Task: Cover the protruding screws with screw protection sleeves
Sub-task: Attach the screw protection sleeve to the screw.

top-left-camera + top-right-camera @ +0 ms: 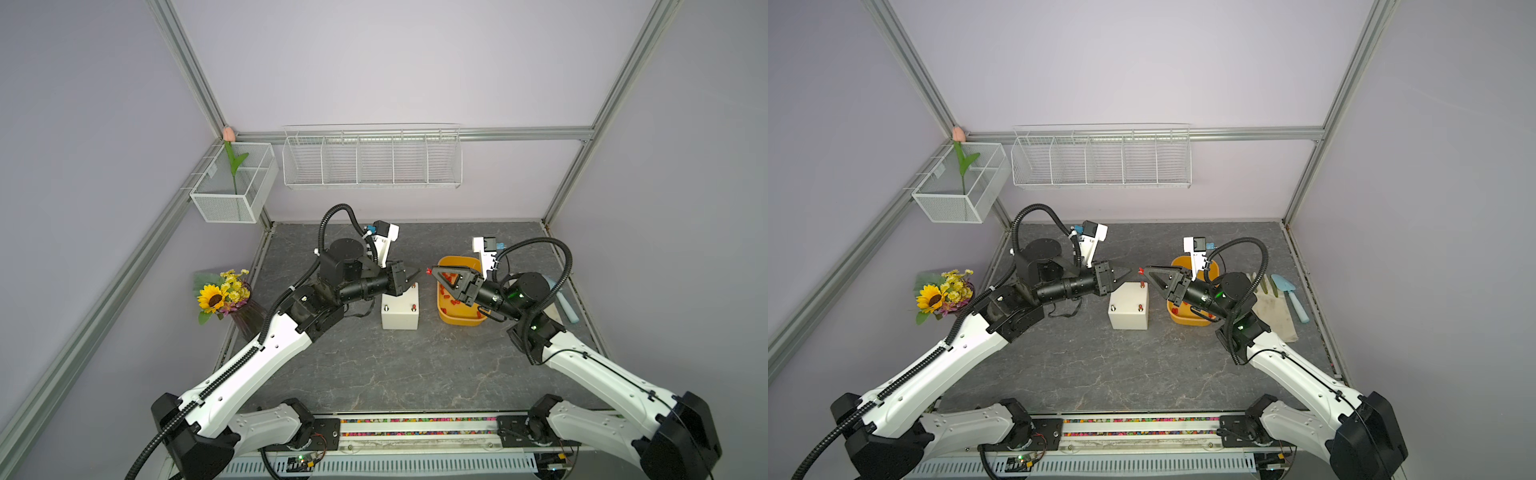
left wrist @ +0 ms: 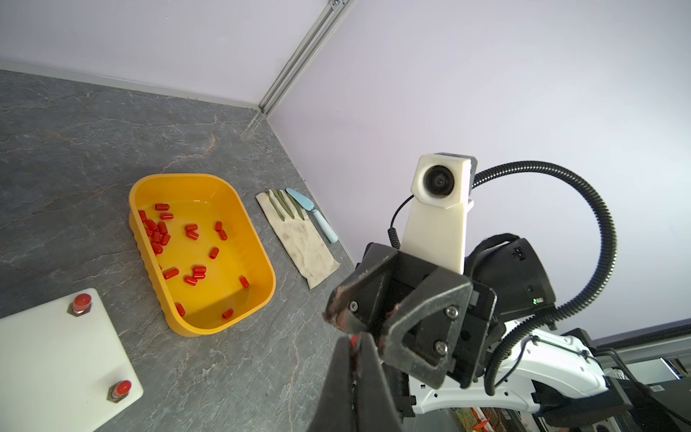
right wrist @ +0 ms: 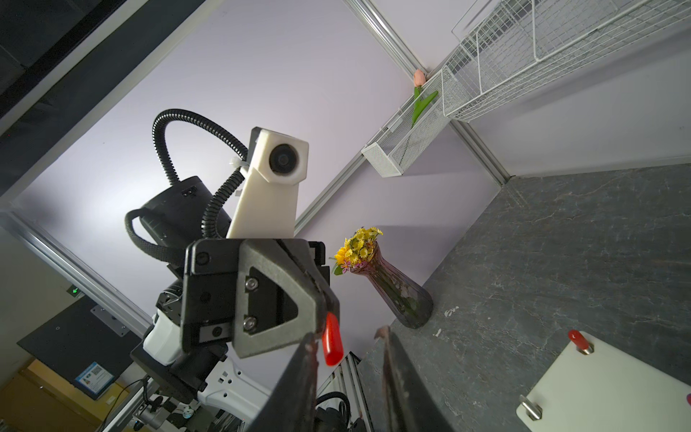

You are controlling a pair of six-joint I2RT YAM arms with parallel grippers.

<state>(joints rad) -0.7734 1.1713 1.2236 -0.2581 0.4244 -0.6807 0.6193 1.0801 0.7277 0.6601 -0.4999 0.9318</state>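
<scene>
Above the white box (image 1: 400, 316), my left gripper (image 2: 354, 338) and right gripper (image 3: 347, 331) meet tip to tip. The left one is shut on the end of a red screw protection sleeve (image 3: 332, 338). That sleeve hangs between the right gripper's open fingers, close beside one finger and apart from the other. On the box, a front protruding screw (image 1: 387, 308) stands bare. Three other screws wear red sleeves (image 2: 81, 302) (image 2: 120, 389). One of them is hidden from above by the left gripper. Several loose sleeves (image 2: 192, 232) lie in the yellow tray (image 2: 202, 179), right of the box.
A vase of flowers (image 1: 232, 299) stands at the table's left edge. A dirty glove (image 1: 1273, 311) and a blue trowel (image 1: 1291, 303) lie right of the tray. Wire baskets (image 1: 372, 160) hang on the back wall.
</scene>
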